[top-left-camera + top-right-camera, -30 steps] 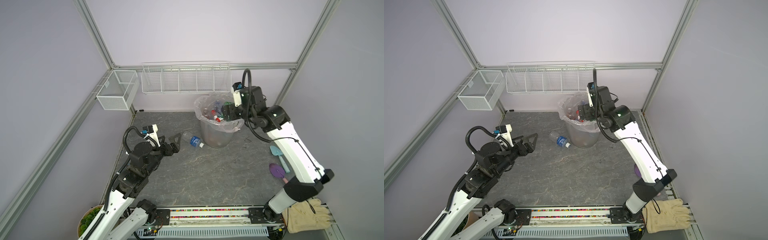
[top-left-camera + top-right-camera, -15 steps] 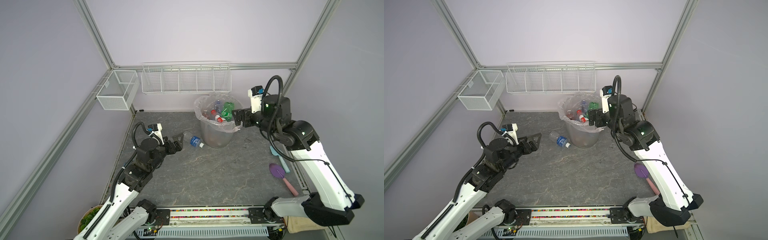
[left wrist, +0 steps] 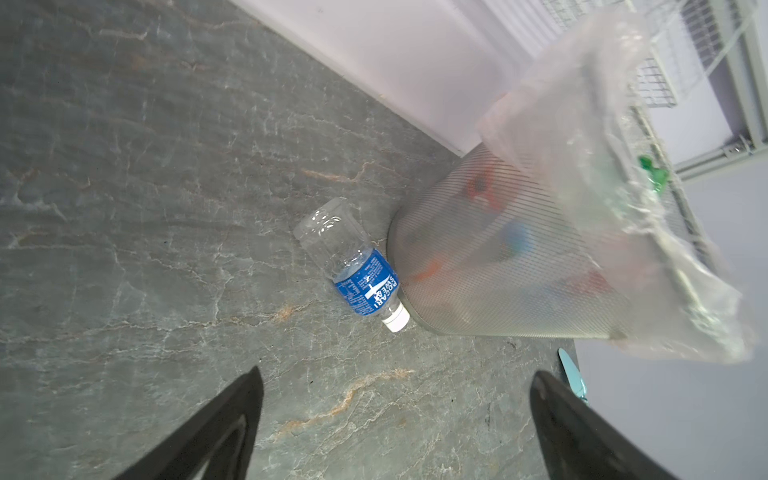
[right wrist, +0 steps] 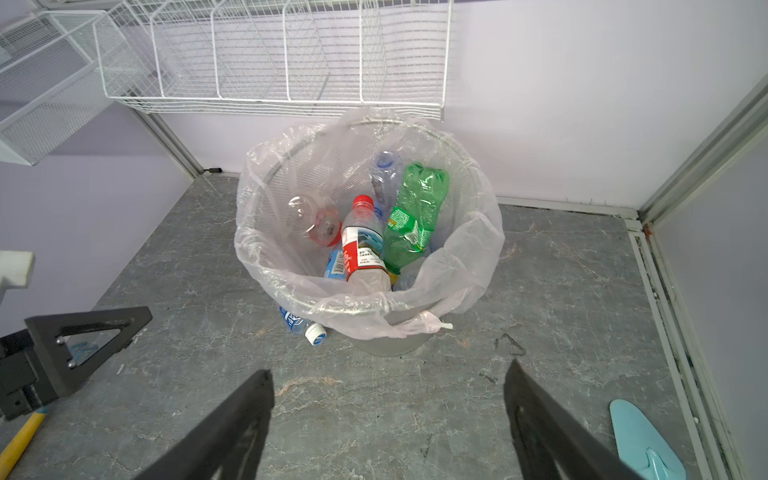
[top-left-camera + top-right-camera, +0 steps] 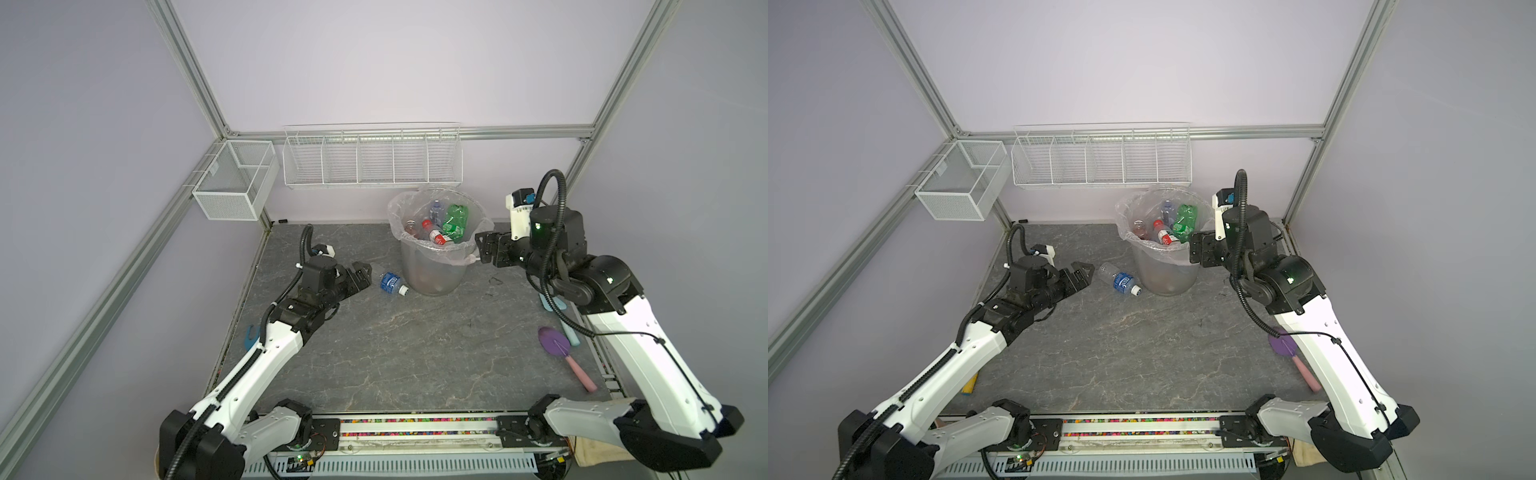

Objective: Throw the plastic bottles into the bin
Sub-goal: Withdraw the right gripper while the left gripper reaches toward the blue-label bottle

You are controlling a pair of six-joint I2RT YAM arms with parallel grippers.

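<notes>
The bin [image 5: 434, 266] stands at the back of the floor, its clear liner folded over the rim [image 4: 365, 307]. Several plastic bottles lie inside, among them an all-green one [image 4: 415, 216] [image 5: 456, 218] [image 5: 1185, 222] and a red-capped one [image 4: 363, 245]. A clear bottle with a blue label and white cap [image 5: 390, 284] [image 5: 1120, 279] [image 3: 361, 274] [image 4: 301, 324] lies on the floor against the bin's left side. My left gripper [image 5: 363, 274] [image 5: 1084, 272] [image 3: 395, 374] is open and empty, just left of that bottle. My right gripper [image 5: 482, 249] [image 5: 1196, 247] [image 4: 390, 369] is open and empty, beside the bin's right rim.
Two white wire baskets [image 5: 372, 156] [image 5: 235, 185] hang on the back and left walls. A purple brush with a pink handle [image 5: 555, 343] and a light blue tool [image 5: 557, 307] [image 4: 644, 440] lie at the right edge. A small black wire shape [image 5: 494, 280] lies right of the bin.
My right gripper has drawn back from above the bin to its right side, and the green bottle now shows in the bin. My left gripper has moved closer to the bottle on the floor.
</notes>
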